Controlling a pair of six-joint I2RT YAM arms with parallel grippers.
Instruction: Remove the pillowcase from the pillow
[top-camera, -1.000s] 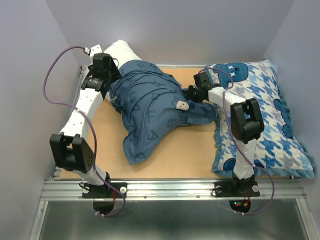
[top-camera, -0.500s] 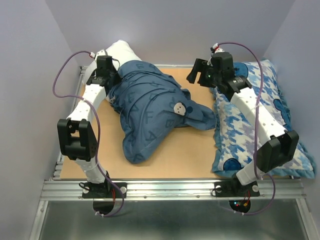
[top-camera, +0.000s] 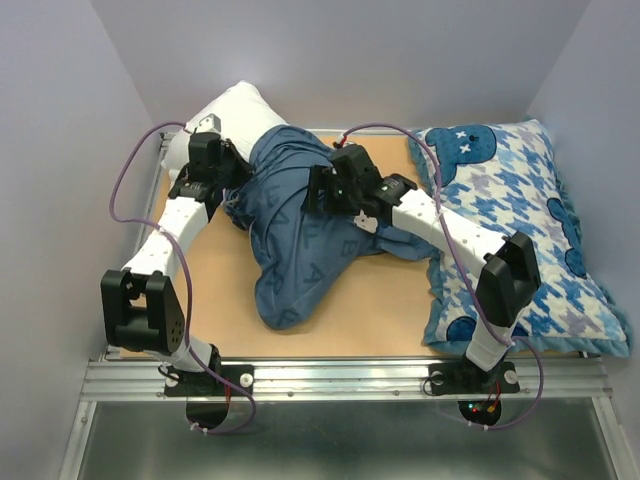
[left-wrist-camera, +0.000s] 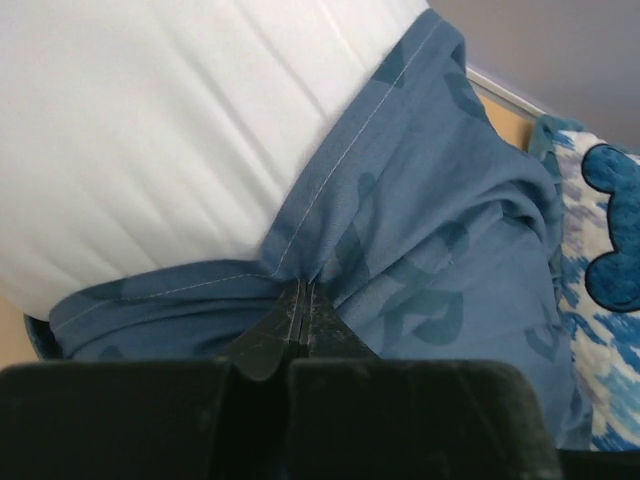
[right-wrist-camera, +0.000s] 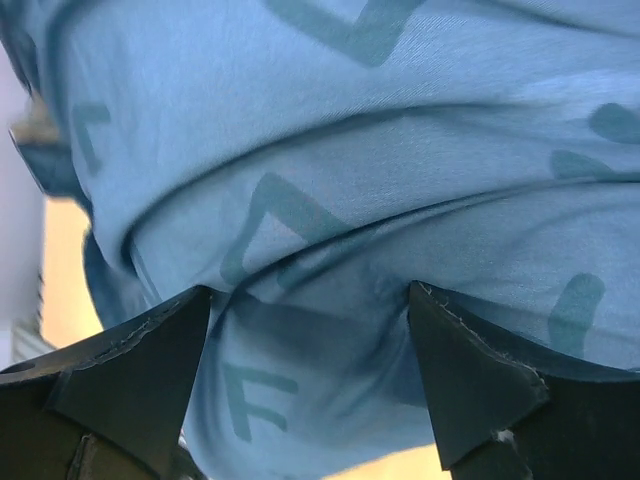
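The white pillow (top-camera: 232, 108) sticks out of the slate-blue pillowcase (top-camera: 300, 245) at the table's far left. My left gripper (top-camera: 228, 180) sits at the case's open hem, right beside the bare pillow. In the left wrist view its jaws (left-wrist-camera: 300, 292) are shut on the stitched hem of the pillowcase (left-wrist-camera: 430, 230), with folds gathering at the tips and the pillow (left-wrist-camera: 150, 130) just above. My right gripper (top-camera: 314, 190) hangs over the middle of the case. Its fingers (right-wrist-camera: 150, 350) stand wide open with pillowcase (right-wrist-camera: 330, 220) fabric bulging between them, nothing pinched.
A blue-and-white houndstooth pillow (top-camera: 520, 215) with cartoon heads fills the right side of the tan table (top-camera: 385, 300). Grey walls close in on the left, back and right. A metal rail (top-camera: 340, 380) runs along the near edge by the arm bases.
My left jaws have shut on the hem. My right arm swung left from beside the houndstooth pillow to above the pillowcase, its jaws opening wider. The fabric bunched up slightly.
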